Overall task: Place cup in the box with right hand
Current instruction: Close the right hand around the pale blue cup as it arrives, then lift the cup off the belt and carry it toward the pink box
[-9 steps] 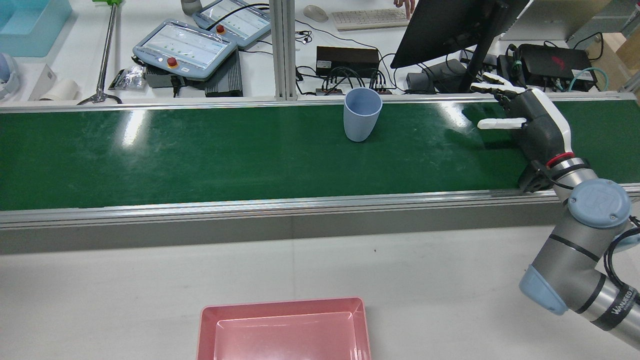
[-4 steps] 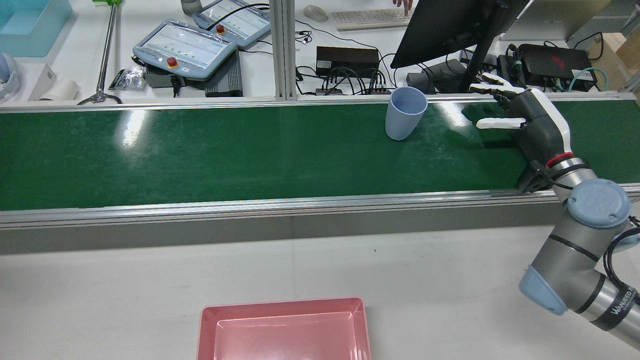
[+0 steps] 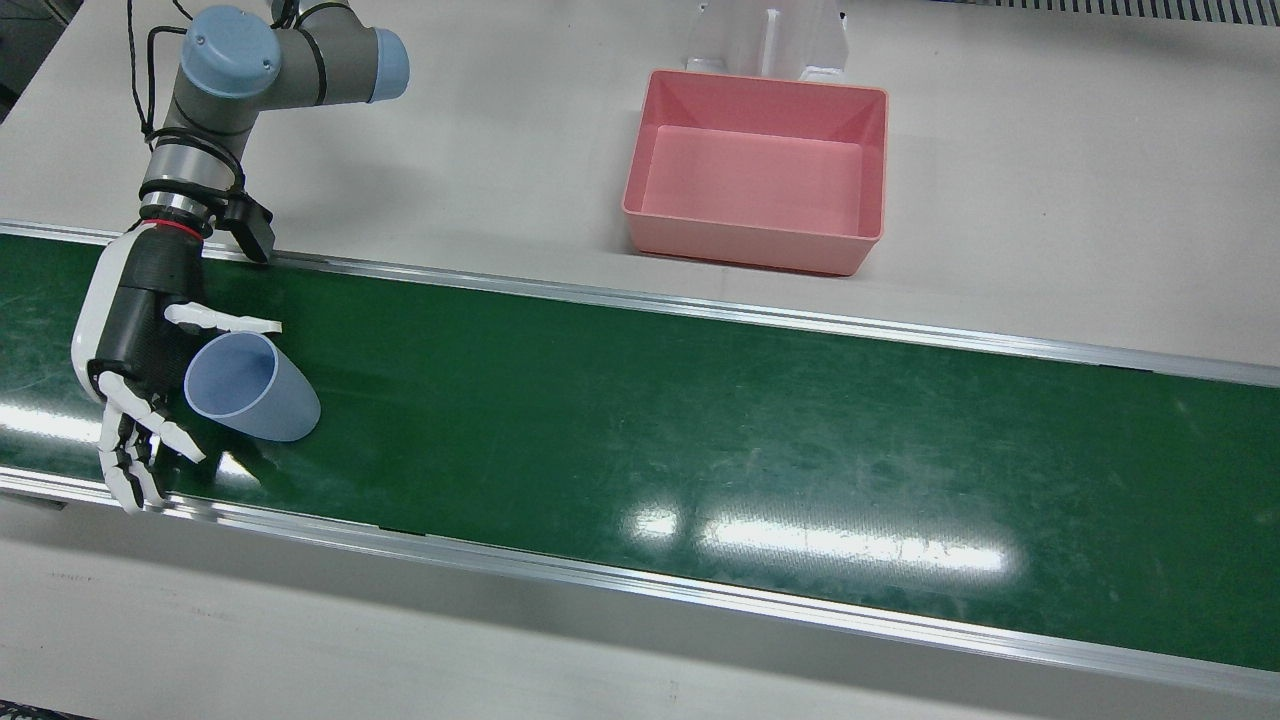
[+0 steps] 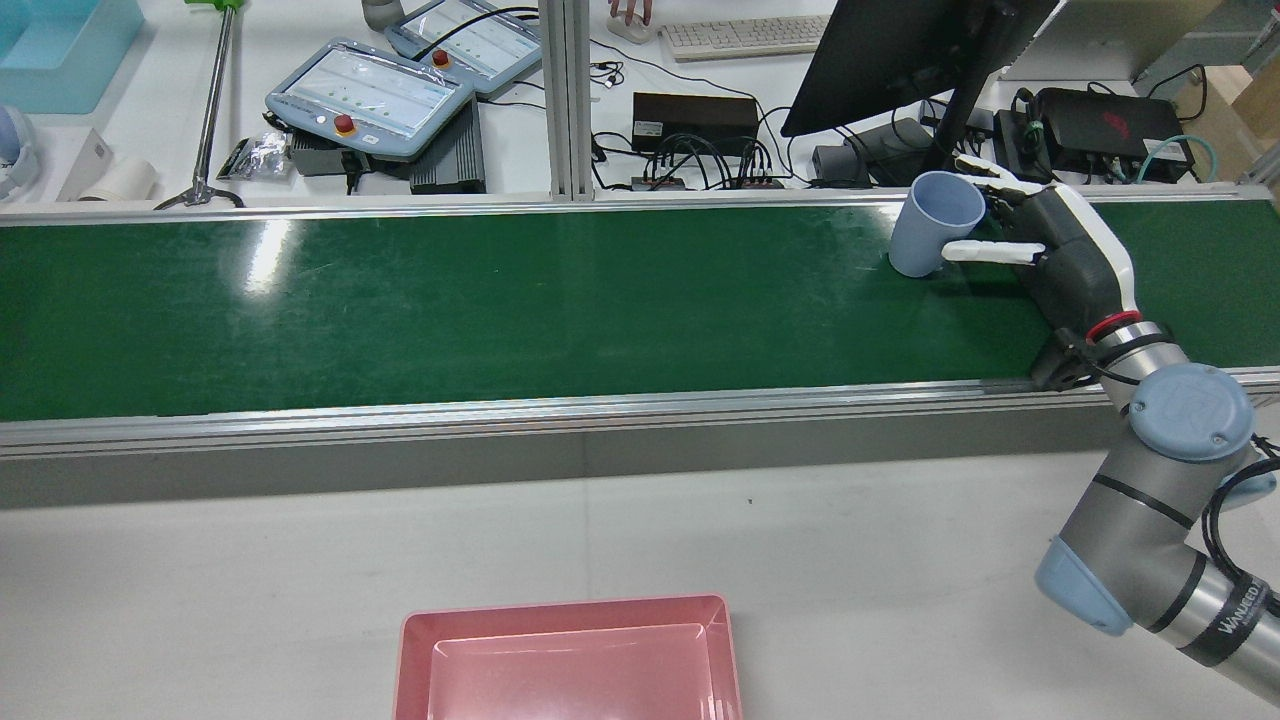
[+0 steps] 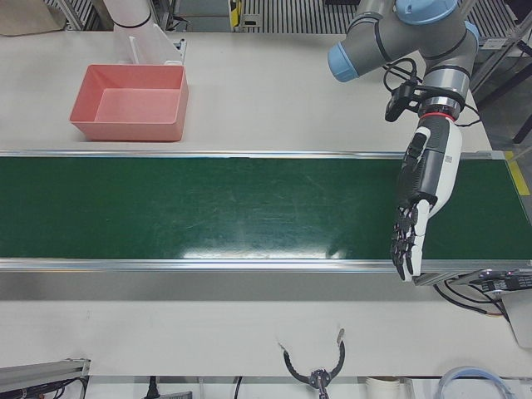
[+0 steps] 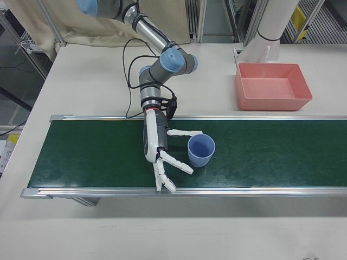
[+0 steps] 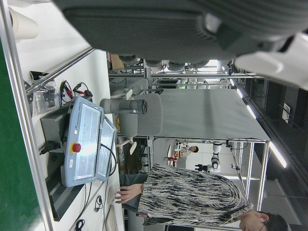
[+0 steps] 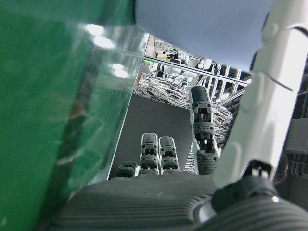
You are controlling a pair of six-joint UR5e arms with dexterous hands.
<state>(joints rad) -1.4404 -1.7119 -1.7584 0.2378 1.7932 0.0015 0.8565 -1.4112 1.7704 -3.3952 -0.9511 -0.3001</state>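
Green belt runs the length of the station between aluminium rails, with white table on either side. On it, near the far rail and toward the robot's right end, stands the blue cup, upright with its mouth open upward. The right hand reaches out over the belt with its palm toward the cup. Its fingers are spread, not curled around anything: the thumb lies along the cup's near side and the other fingers extend past its far side, so the cup sits in the gap between them. Whether any finger presses on the cup wall cannot be told; no grasp is closed on it. In the right hand view the cup fills the top of the frame, just ahead of the palm.

Pink box sits on the white table on the robot's side of the belt, well apart from the cup.

Over the other end of the belt, the left hand hangs with fingers straight and slack, holding nothing.
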